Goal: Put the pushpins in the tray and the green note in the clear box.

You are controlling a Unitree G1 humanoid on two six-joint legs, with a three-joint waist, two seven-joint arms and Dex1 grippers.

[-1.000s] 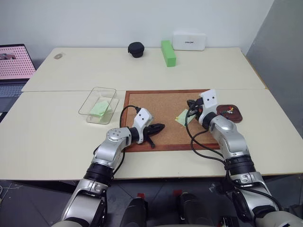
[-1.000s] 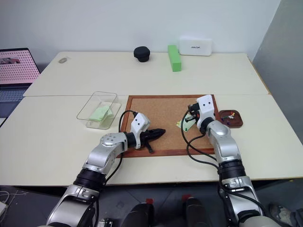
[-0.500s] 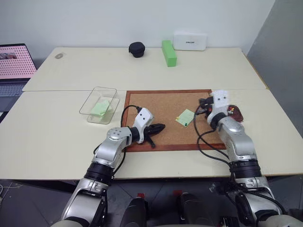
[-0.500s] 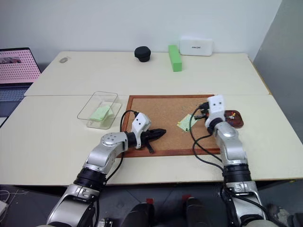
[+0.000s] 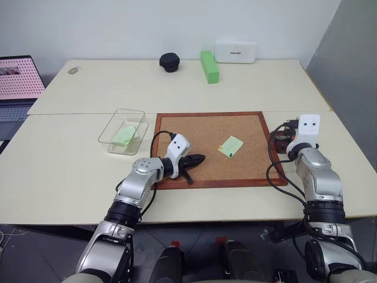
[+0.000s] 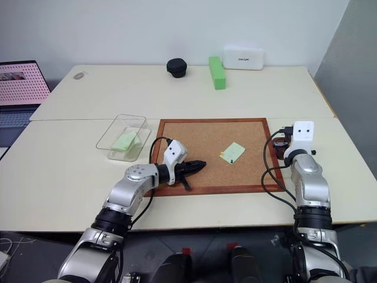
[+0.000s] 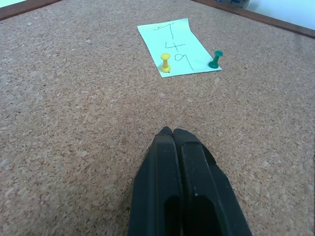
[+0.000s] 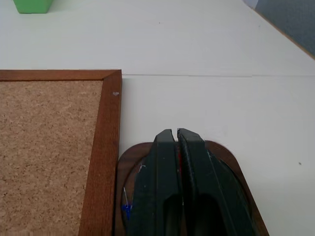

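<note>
This is looking like an office or a small lab room set up for desk work. Two pale cream tables [image 5: 76, 171] are standing pushed together against a plain white wall [image 5: 147, 26], with a grey wall showing past their right edge. A laptop [image 5: 17, 82] is sitting open at the left, its screen glowing pink. A wood-framed corkboard [image 5: 200, 147] is lying on the near table, and a white device [image 5: 235, 51] is resting by the wall.
</note>
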